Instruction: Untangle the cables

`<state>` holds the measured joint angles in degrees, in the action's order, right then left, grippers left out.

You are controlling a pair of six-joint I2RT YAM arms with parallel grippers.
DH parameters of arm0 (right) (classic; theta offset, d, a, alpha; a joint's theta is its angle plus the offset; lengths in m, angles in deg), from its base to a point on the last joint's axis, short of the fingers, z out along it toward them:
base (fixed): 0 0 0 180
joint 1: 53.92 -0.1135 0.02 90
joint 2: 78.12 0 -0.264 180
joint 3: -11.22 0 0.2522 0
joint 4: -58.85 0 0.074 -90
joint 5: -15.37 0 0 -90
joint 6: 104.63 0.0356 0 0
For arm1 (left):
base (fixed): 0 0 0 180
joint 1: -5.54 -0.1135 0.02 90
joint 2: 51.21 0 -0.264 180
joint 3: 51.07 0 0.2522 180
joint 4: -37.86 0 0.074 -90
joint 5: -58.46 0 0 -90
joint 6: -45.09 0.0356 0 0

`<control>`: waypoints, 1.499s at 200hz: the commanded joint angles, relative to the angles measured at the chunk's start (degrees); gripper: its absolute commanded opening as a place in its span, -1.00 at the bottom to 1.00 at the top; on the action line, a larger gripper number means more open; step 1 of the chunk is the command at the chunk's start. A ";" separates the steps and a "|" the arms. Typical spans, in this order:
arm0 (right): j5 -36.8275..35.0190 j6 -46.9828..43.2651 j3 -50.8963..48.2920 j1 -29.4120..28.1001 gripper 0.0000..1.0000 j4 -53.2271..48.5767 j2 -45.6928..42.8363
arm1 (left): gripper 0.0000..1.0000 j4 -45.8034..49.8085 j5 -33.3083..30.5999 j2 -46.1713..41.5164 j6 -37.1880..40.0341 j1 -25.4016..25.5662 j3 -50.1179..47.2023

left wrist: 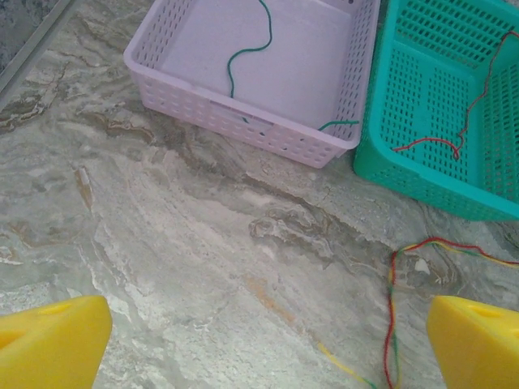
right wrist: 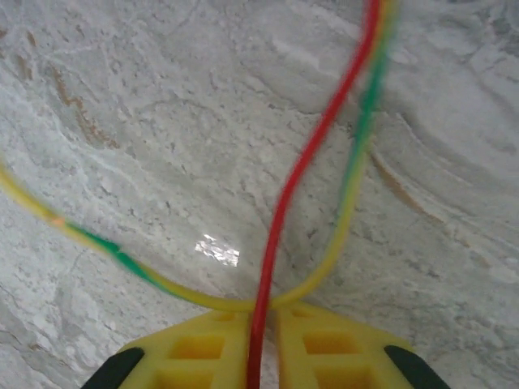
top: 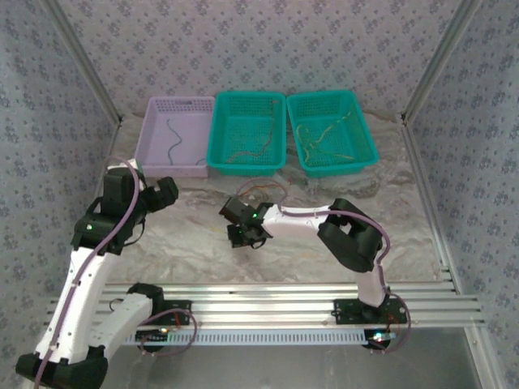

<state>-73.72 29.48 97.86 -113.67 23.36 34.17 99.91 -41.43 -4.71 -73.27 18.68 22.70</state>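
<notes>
The red wire [right wrist: 299, 174] but not the yellow-green wire [right wrist: 356, 162] is clenched in the right hand [right wrist: 261, 320], so the released left hand [left wrist: 268, 334] should ease one sideways just ahead.

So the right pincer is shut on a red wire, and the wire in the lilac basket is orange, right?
Not quite: the left wrist view shows the wire in the lilac basket is green, not orange. The right pincer is shut on a red wire.

Crops and blur
Right wrist: red cable [right wrist: 274, 235] and yellow-green cable [right wrist: 350, 194] blur toward top edge and run out of frame. Left wrist: left fingers [left wrist: 49, 344] cropped at bottom corners; teal basket [left wrist: 430, 186] cut off at right.
</notes>
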 commanded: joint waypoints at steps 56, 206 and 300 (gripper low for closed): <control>6.92 -9.17 1.37 0.11 -1.00 -7.23 -15.04 | 0.99 0.20 1.97 0.84 -1.98 6.66 -3.23; 15.07 -13.90 -2.50 5.15 -1.00 -7.48 -26.77 | 0.99 -16.96 4.74 2.15 -26.57 30.97 -4.17; 13.62 -13.62 -1.60 2.19 -1.00 -6.48 -28.37 | 0.21 -16.51 0.89 6.42 -27.71 34.11 -5.59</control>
<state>-60.01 16.76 95.61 -110.76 16.19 7.29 84.76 -39.27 0.65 -100.28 52.50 16.82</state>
